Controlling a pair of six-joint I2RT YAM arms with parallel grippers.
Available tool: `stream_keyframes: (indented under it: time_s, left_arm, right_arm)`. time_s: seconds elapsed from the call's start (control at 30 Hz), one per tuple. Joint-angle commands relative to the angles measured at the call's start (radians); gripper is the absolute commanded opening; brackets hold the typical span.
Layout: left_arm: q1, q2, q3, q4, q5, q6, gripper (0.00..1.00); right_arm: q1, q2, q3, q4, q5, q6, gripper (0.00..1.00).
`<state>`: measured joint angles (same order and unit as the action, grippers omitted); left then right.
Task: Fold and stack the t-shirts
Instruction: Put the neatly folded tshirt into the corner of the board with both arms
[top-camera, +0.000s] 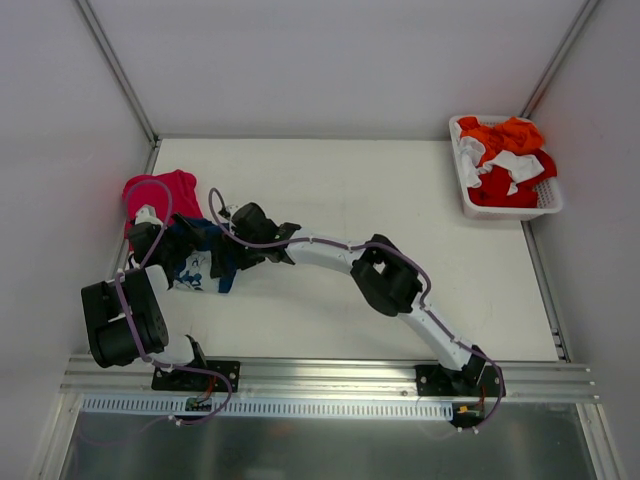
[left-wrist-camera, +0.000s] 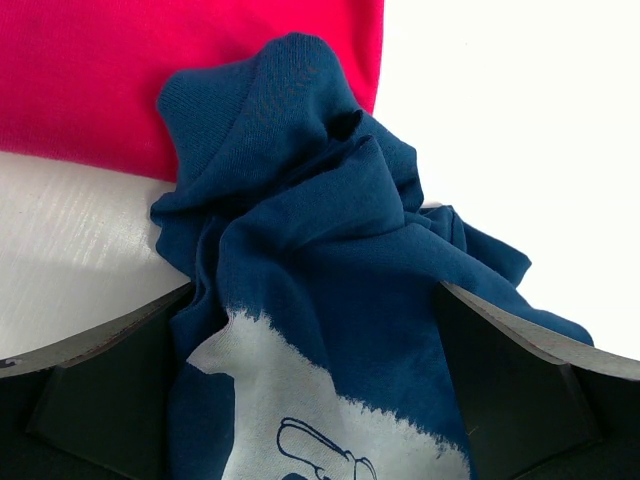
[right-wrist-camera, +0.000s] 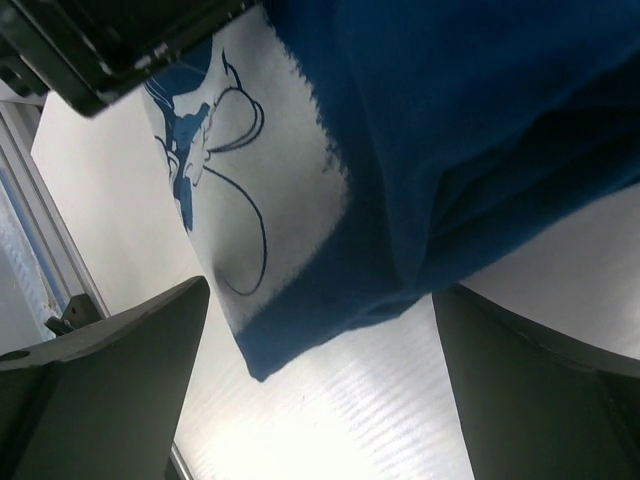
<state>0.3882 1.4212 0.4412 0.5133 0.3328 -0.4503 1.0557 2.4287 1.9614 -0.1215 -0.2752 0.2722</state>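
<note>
1. From above, the navy t-shirt (top-camera: 205, 245) lay crumpled at the left side of the table (top-camera: 330, 190), touching the pinkish-red t-shirt (top-camera: 175, 190) behind it. The left gripper (top-camera: 175, 250) and right gripper (top-camera: 232, 258) met over the navy one. A basket (top-camera: 508, 212) of clothes sat far right.
2. Left wrist: its fingers (left-wrist-camera: 100, 380) stood spread wide, with navy cloth and its white print bunched between them, overlapping the red shirt's edge.
3. Right wrist: its fingers (right-wrist-camera: 120, 380) were also spread, pinching nothing, and the navy hem lay between their tips.

Bright, even overhead light, soft shadows; wrist views slightly blurred close up.
</note>
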Motion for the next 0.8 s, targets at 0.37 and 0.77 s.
stream_keyframes:
  time_s: [0.37, 0.77]
  left_arm:
    - [0.006, -0.005, 0.040, 0.005, 0.038, 0.038, 0.68]
    - [0.008, -0.001, 0.050, -0.013, 0.046, 0.044, 0.53]
  right_arm:
    - [-0.006, 0.109, 0.106, 0.040, -0.048, 0.067, 1.00]
    - [-0.007, 0.058, 0.051, 0.054, 0.022, 0.050, 0.98]
